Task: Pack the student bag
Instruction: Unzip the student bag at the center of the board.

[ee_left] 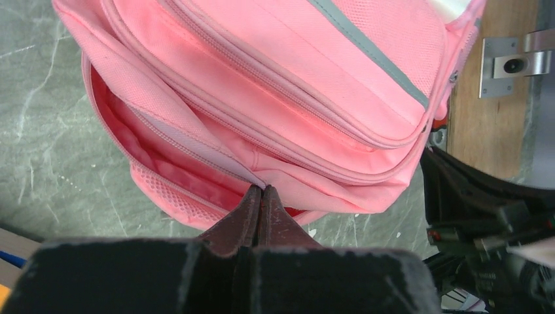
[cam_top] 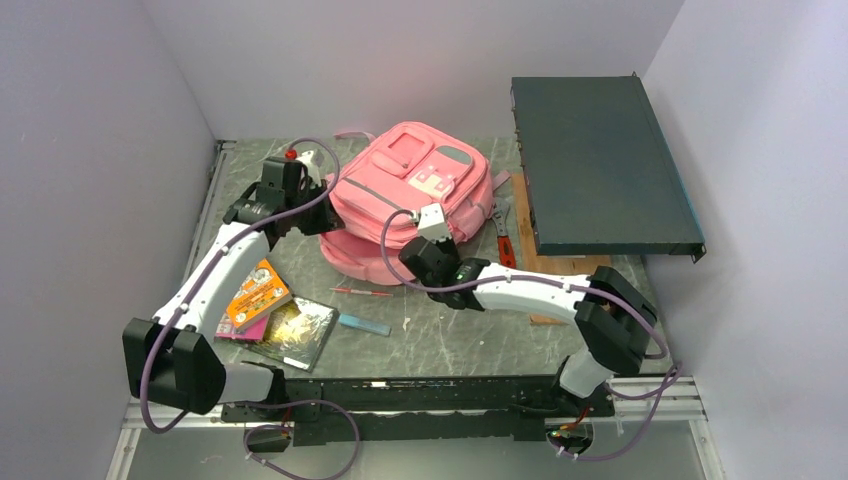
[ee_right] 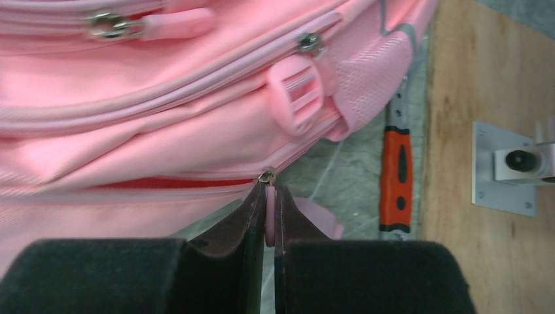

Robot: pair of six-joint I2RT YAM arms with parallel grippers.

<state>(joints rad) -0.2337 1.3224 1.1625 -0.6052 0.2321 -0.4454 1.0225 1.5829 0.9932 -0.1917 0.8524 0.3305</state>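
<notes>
Student bag (cam_top: 410, 200), frame centre: left gripper (ee_left: 262, 191) closed tight against its open edge; right gripper (ee_right: 267, 188) clamped on zip pull (ee_right: 269, 219).

Right gripper (ee_right: 267, 191): lower centre, fingers pinching a pink zip pull (ee_right: 269, 222).
Student bag (ee_right: 163, 118): pink, fills the upper left.
Orange-handled tool (ee_right: 395, 176): right of centre, beside the bag.
Wooden board (ee_right: 458, 98): right edge, carrying a metal bracket (ee_right: 507, 167).

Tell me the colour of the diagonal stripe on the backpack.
The stripe is grey; left wrist view.
</notes>
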